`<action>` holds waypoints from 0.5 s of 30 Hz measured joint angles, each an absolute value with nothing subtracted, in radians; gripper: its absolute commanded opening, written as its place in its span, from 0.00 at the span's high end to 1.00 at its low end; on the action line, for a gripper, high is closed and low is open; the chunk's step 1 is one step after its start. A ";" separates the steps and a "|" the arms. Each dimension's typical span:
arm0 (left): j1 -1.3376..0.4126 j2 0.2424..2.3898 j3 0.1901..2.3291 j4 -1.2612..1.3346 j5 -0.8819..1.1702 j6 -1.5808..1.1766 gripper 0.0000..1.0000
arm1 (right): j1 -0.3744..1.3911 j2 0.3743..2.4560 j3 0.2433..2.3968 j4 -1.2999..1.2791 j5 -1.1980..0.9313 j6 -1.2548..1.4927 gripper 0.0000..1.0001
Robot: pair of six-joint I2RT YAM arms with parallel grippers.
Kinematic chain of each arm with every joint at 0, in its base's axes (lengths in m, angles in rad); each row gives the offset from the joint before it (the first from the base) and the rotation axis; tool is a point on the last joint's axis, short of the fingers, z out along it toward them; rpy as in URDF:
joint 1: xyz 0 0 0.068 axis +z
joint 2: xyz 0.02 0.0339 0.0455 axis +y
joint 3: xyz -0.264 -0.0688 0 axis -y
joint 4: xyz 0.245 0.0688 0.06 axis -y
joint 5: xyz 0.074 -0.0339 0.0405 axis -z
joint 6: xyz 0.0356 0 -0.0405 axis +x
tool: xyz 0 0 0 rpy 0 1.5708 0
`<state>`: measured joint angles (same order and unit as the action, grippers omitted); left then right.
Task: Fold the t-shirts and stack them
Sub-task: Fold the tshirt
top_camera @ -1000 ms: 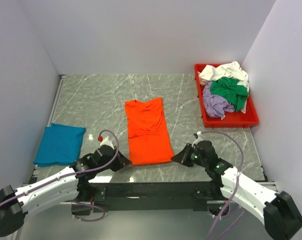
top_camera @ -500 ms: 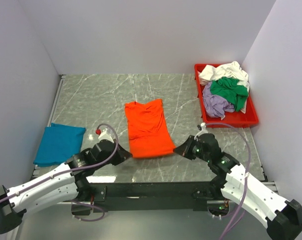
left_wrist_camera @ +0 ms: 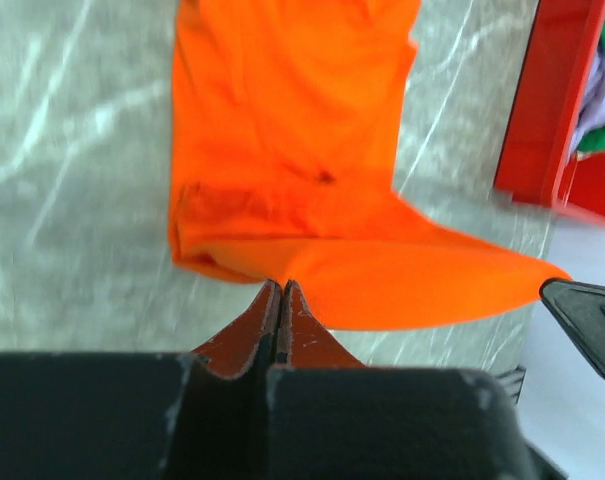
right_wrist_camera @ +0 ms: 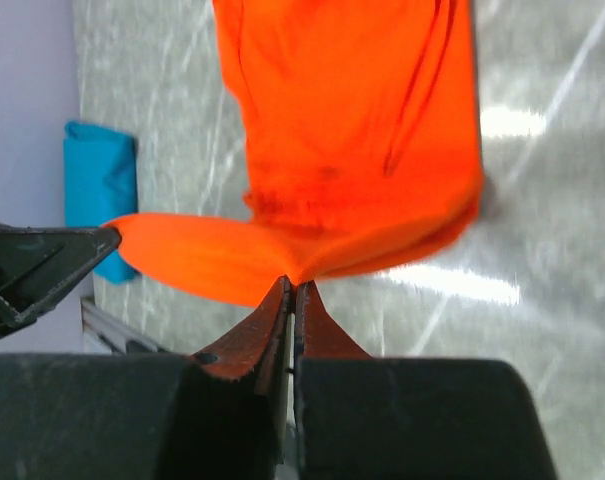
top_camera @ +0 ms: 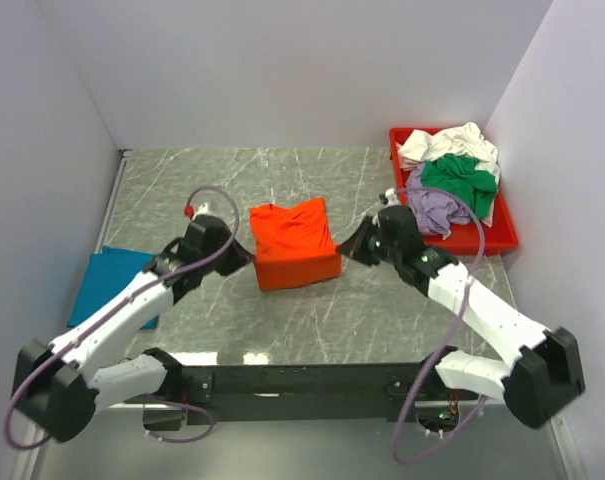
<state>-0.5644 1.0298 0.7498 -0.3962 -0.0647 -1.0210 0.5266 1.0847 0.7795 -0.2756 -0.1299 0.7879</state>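
Teal shirt (top_camera: pixel 107 285): folded, flat at the counter's (top_camera: pixel 182 190) left edge, its right part crossed by the left arm; well apart from the rest. Left gripper (top_camera: pixel 244 257): clenched on the left corner of the orange shirt's near hem, fingers pressed together with cloth pinched between them in the left wrist view. Orange shirt (top_camera: pixel 294 243): at the counter's middle, collar end lying flat toward the far wall, near hem lifted off the counter and stretched as a taut band between the two grippers, held above the shirt's own lower half so the cloth doubles over itself. Right gripper (top_camera: pixel 344 247): clenched on the right corner of the same hem, fingers closed tight on the fabric in the right wrist view. Red tray (top_camera: pixel 482 242): far right corner of the counter, beside the right wall, just beyond the right arm. Tray contents, unfolded and heaped: white shirt (top_camera: pixel 452 142) at the far end and along the right side, green shirt (top_camera: pixel 460 180) on top in the middle, lavender shirt (top_camera: pixel 430 210) at the near left.
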 measured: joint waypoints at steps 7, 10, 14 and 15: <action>-0.420 1.283 0.947 -0.361 0.045 -0.936 1.00 | 0.411 1.357 0.987 -0.263 -0.208 0.748 1.00; -0.373 1.386 1.030 -0.346 0.078 -0.916 1.00 | 0.366 1.483 1.103 -0.268 -0.248 0.733 1.00; -0.302 1.538 1.141 -0.326 0.126 -0.895 1.00 | 0.333 1.646 1.264 -0.273 -0.299 0.712 1.00; -0.283 1.576 1.168 -0.326 0.139 -0.891 1.00 | 0.328 1.693 1.311 -0.277 -0.312 0.707 1.00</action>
<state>-0.2829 1.5757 1.1683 -0.3256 0.1394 -0.8913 0.3279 1.6932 1.3113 -0.2771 -0.3119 0.7074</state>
